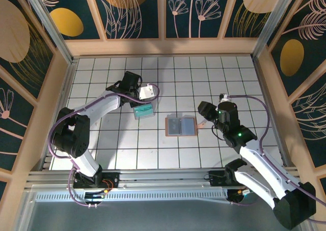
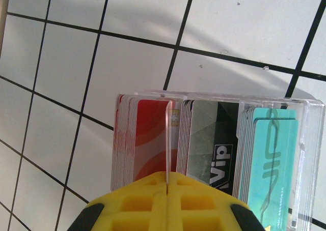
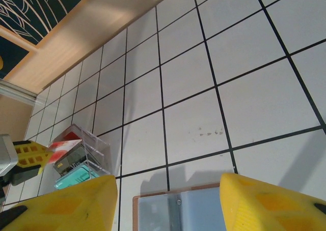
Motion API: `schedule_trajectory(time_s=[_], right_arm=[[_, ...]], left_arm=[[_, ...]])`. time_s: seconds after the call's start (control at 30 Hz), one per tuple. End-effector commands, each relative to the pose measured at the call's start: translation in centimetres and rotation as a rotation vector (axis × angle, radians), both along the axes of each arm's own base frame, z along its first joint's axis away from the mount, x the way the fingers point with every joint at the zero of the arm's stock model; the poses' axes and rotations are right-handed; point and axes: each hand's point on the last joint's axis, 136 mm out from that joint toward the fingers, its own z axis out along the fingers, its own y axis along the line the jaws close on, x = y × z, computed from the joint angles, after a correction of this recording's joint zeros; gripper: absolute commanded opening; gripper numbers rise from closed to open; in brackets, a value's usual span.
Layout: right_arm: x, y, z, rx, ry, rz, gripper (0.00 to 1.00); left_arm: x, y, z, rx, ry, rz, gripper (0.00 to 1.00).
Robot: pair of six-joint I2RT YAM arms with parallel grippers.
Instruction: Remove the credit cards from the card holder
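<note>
Overhead view looks down on the whole worktop (image 1: 153, 157); both close wrist views share the clear box (image 2: 311, 120) (image 3: 96, 145).

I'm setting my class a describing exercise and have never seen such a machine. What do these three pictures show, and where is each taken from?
These are two robot arms bolted at the near edge of a tiled table. The wide picture looks down from above and behind: left arm on the left, right arm on the right. The other two come from a camera on each wrist; the yellow shapes are that arm's own fingers. On the table lie an open card holder, blue-grey with a tan border, and a clear box of cards. The left gripper is shut on a thin red card at that box. The right gripper stands open over the holder, holding nothing.
</note>
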Motion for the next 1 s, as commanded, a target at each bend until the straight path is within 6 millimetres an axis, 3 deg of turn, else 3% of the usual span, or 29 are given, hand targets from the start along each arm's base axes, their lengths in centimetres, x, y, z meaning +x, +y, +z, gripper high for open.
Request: schedule_trajectory(time_s=[0.0,0.03,0.17,0.27,0.53,0.73,0.97], right_arm=[[0.2,-0.6,1.0,0.010,-0.023,-0.039,0.55],[0.2,-0.6,1.0,0.011,-0.024,-0.035,0.55],[0.2,-0.4,1.0,0.018,-0.026,-0.030,0.56],[0.2,-0.3,0.9,0.020,-0.024,-0.024,0.56],[0.2,-0.2,0.8,0.022,-0.024,-0.018,0.55],[0.2,0.0,0.6,0.019,-0.019,-0.007,0.55],[0.4,1.2,-0.6,0.002,0.026,0.029,0.47]], left_arm=[[0.4,0.3,0.4,0.026,-0.002,-0.017,0.00],[0.4,0.3,-0.7,0.039,0.029,-0.014,0.00],[0.6,0.6,-1.3,0.063,0.067,0.009,0.00],[0.9,0.9,-1.7,0.087,0.084,0.030,0.06],[1.4,1.0,-1.7,0.095,0.109,0.074,0.40],[1.8,0.8,0.5,0.045,0.071,0.113,0.41],[1.5,0.3,6.8,-0.115,-0.022,0.178,0.54]])
